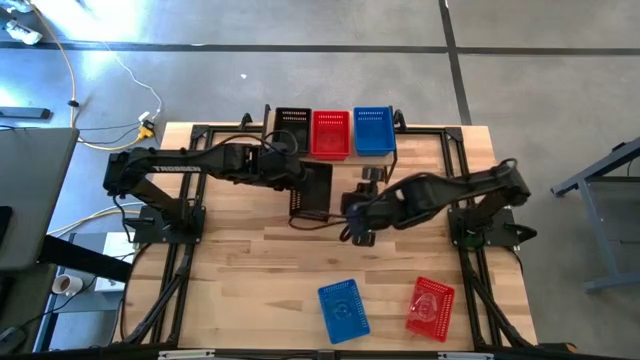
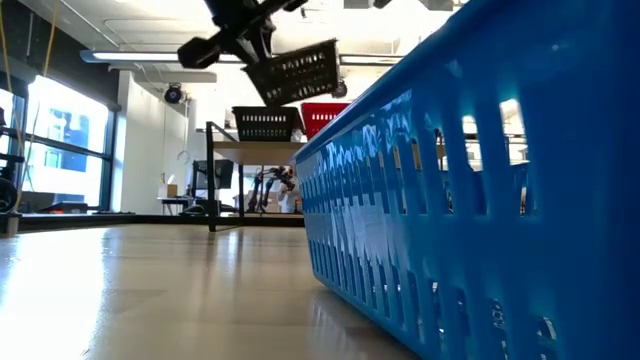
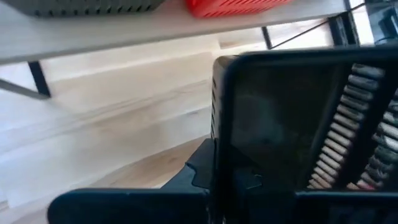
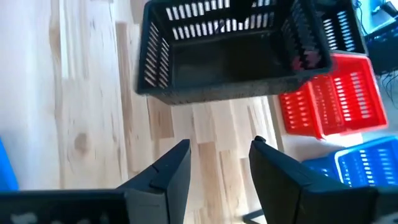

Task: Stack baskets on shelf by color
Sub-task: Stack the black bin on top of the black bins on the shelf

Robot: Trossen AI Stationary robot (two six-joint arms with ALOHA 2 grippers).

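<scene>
High view, far edge of desk (image 1: 240, 290): contents of shelf (image 3: 124, 34)?

— Three positions occupied, in a row along the plank: black shelf basket (image 1: 292, 124) at the left arm's end, red shelf basket (image 1: 331, 134) in the middle, blue shelf basket (image 1: 373, 131) at the right arm's end. Touching or nearly so. Number stacked at each position: cannot tell.

Left tool (image 2: 258, 42)?

— Clamped on the rim of a held black basket (image 1: 312, 188). Carried clear of the desk, in front of the shelf, roughly before the black and red positions. Seen tilted in the low view, above shelf height.

Right tool (image 4: 221, 165)?

— Fingers moderately apart, nothing between them. Located mid-desk, near the held black basket on the right arm's side and nearer the front edge. Aimed toward that basket and the shelf beyond, per the right wrist view.

Remaining stock on the desk?

— Two items near the front edge, right arm's half: loose blue basket (image 1: 343, 308) and loose red basket (image 1: 431, 307), well apart from the shelf and set apart from each other, both slightly askew. Loose blue basket very close to the low camera, filling much of that view.

Contact between right tool and any basket?

— None seen.
</scene>
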